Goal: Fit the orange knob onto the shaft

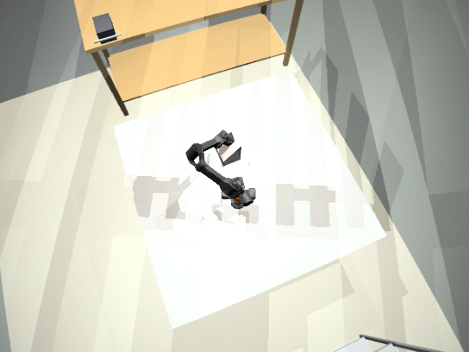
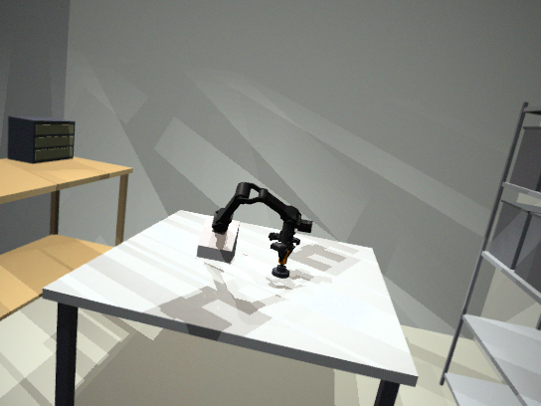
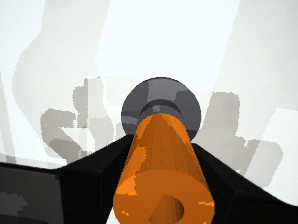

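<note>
The orange knob [image 1: 237, 200] [image 2: 283, 258] [image 3: 161, 155] is held above the round dark pedestal [image 1: 235, 206] [image 2: 280, 273] [image 3: 133, 107]. My gripper [image 2: 283, 256] [image 3: 160, 144] is shut on the knob, with one dark finger at each side. In the wrist view the knob's near end shows a hole with a flat side, and its far end covers the middle of the pedestal. A short dark piece shows between knob and pedestal in the exterior view. The shaft's flat side is hidden, and I cannot tell whether the shaft is inside the knob.
The arm's base stands on a pale block [image 1: 232, 156] [image 2: 217, 244] on the white table [image 1: 259, 276] [image 2: 149, 299]. A wooden bench [image 1: 194, 56] [image 2: 94, 174] with a dark drawer box [image 1: 104, 27] [image 2: 41, 139] and a metal shelf rack [image 2: 484, 254] stand away from the table.
</note>
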Tool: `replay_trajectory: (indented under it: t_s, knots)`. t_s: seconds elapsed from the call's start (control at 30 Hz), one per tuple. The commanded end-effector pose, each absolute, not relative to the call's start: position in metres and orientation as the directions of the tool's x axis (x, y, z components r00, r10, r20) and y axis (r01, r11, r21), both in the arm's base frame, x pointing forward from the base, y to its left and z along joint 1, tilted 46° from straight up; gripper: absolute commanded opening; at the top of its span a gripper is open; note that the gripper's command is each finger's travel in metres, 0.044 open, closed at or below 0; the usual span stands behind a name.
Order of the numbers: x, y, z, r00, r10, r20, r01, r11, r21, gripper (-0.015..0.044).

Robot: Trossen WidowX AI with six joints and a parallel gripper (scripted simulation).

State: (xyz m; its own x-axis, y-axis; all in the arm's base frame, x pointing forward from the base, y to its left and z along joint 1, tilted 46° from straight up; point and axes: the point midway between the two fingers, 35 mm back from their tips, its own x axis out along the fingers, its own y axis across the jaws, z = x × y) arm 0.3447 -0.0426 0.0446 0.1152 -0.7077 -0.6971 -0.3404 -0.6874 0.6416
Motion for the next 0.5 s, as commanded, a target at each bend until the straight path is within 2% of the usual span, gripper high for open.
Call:
replay_trajectory:
  t_s: [0.0,0.13,0.33,0.47]
  knots:
    - [0.3435,-0.0396,0.0455,0.116,-0.707,-0.697,-0.334,-0.689,0.643,0.0000]
    - [0.3437,-0.0386,0.0469,0.116,-0.707,-0.697,-0.326,-0.690,0.646,0.0000]
    - [0.3454,-0.0387,0.0471,0.116,-0.707,-0.697,-0.143,-0.707,0.693,0.0000]
    - [0.3470,-0.0396,0.0466,0.116,-0.707,-0.697,-0.132,-0.707,0.695,0.0000]
